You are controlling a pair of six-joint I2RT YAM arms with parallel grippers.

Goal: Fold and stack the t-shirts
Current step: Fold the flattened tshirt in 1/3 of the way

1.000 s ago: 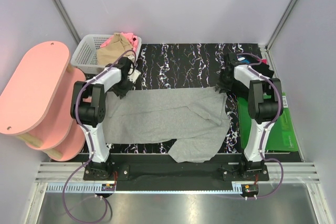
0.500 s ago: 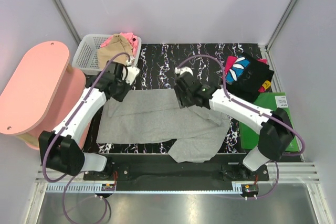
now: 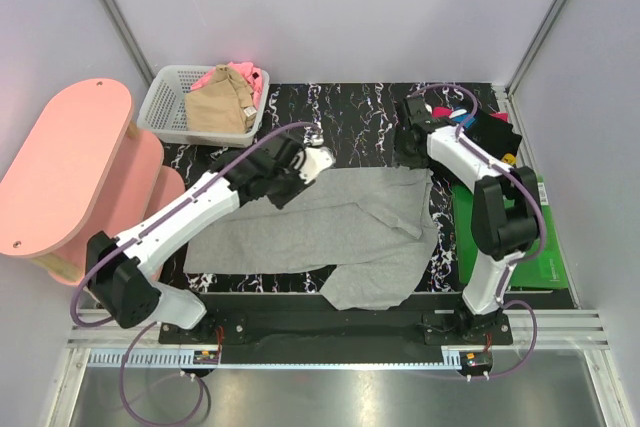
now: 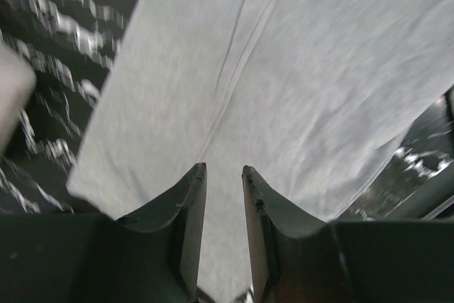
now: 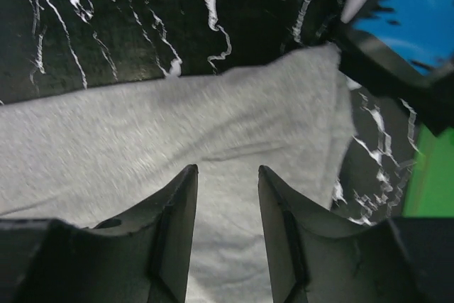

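right gripper (image 5: 227,175): fingers apart, over cloth | light-grey t-shirt (image 5: 142,133): flat, corner just beside black printed t-shirt (image 5: 415,5) | marbled table (image 5: 106,19) | green board (image 5: 434,175): right edge

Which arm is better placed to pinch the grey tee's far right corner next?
Right. The right gripper hovers open beside that corner of the light-grey t-shirt; the left gripper is midway along the far edge.

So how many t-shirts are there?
4: grey t-shirt spread on the table, tan t-shirt and pink t-shirt in the basket, black t-shirt far right. Others may hide underneath.
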